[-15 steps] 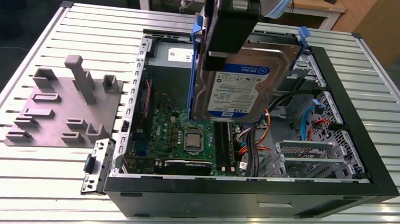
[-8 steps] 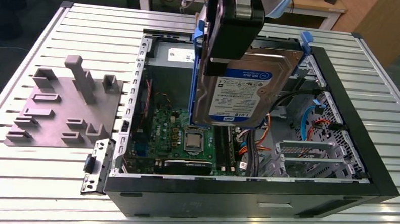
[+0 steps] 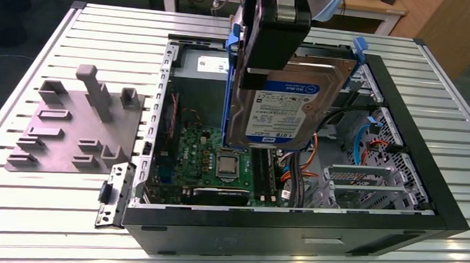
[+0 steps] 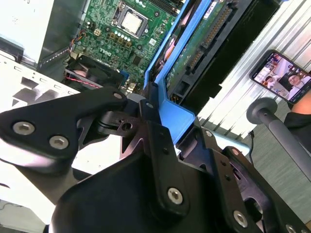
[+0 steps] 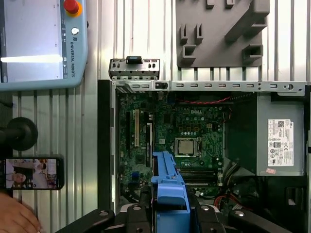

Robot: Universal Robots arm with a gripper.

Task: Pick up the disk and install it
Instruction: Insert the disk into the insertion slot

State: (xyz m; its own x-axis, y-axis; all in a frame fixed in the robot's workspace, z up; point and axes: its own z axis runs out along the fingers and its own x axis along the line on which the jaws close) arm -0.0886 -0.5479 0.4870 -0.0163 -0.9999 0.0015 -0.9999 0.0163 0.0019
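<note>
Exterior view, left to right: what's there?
Grey moulded plate with upright pegs → small dark metal bracket → silver-grey hard disk with blue rails, held in the black pincer → perforated silver metal cage.

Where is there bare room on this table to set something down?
Bare table slats lie at the exterior view's bottom left, below the grey plate, and at its right, past the computer case. Inside the case is crowded, with the disk held above by the gripper.

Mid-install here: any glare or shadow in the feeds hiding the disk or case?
Exterior view: the disk is evenly lit, the case shaded inside beneath it. First wrist view: a glare band crosses the pendant screen; the motherboard is well lit. Second wrist view: the gripper looms dark, pale sheet metal washes out.
</note>
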